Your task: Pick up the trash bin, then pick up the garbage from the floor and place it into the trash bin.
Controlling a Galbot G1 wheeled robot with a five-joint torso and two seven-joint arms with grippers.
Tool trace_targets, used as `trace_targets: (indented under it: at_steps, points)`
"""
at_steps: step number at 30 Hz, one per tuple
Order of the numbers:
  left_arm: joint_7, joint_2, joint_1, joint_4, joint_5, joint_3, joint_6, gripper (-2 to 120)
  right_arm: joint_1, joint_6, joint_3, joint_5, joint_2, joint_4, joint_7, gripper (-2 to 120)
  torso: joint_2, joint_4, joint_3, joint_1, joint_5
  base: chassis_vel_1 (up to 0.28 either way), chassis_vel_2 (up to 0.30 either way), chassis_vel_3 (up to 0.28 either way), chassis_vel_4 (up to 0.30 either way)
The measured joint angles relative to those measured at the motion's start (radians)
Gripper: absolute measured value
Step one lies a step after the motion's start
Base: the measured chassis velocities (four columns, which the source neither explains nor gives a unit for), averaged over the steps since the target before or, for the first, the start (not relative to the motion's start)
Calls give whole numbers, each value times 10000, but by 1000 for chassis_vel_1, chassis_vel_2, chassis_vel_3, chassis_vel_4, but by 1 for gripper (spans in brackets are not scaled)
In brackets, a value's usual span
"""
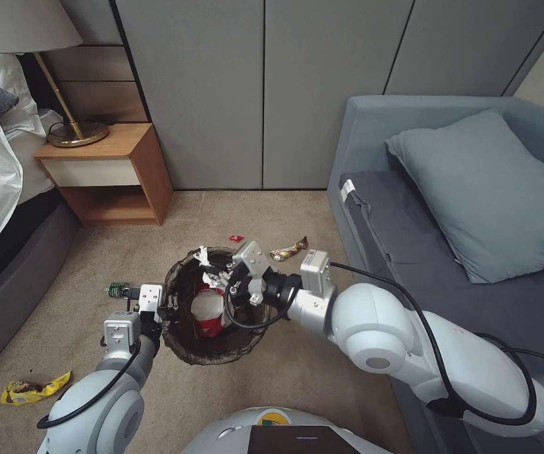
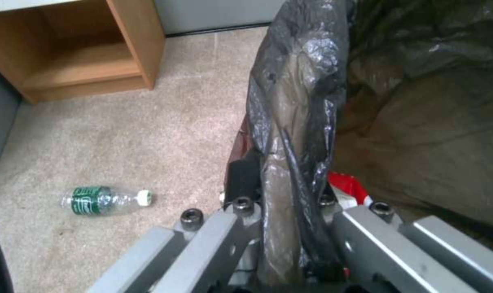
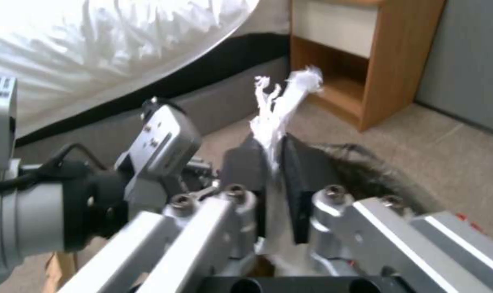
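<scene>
The bin sits mid-floor, a cup in it. The left gripper is at its left rim, the right gripper over its far rim, pinching tissue. A bottle lies left; a wrapper near left — another far right. Nightstand far left, sofa right.

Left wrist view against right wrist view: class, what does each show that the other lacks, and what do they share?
Only the left wrist view: the left gripper clamped on the trash bin's liner rim, and a green-labelled bottle lying on the carpet.

Only the right wrist view: the right gripper pinching crumpled white paper, and the bed.

Both: the wooden nightstand and the beige carpet.
</scene>
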Motion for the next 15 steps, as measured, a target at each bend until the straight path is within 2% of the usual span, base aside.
trace_targets:
  at_steps: [1,2,4,5,8,9,11,13,15]
  points:
    - [-5,-6,0,0,-9,-1,0,3,103,-190,-133,226,63,4,232,19,0,0,0,0,-1,0,0,0,0]
    - [-5,-6,0,0,-9,-1,0,3,103,-190,-133,226,63,4,232,19,0,0,0,0,-1,0,0,0,0]
    - [-8,-4,1,0,-34,-9,0,3,186,-361,-213,477,124,15,494,31,0,0,0,0,0,0,0,0,0]
    - [-8,-4,1,0,-34,-9,0,3,186,-361,-213,477,124,15,494,31,0,0,0,0,0,0,0,0,0]
    - [-16,21,-2,0,-79,-22,0,3,234,-458,-242,559,129,30,612,44,0,0,0,0,0,0,0,0,0]
    - [-16,21,-2,0,-79,-22,0,3,234,-458,-242,559,129,30,612,44,0,0,0,0,0,0,0,0,0]
    - [-19,43,-10,0,-113,-24,0,3,230,-472,-239,566,117,34,670,56,0,1,0,0,0,0,0,0,0]
    - [-21,47,-16,0,-121,-25,0,3,198,-472,-215,567,102,34,695,59,0,2,0,0,0,0,0,0,0]
    - [-25,52,-38,0,-132,-27,0,3,56,-476,-30,568,37,33,731,70,0,2,0,0,0,0,0,0,0]
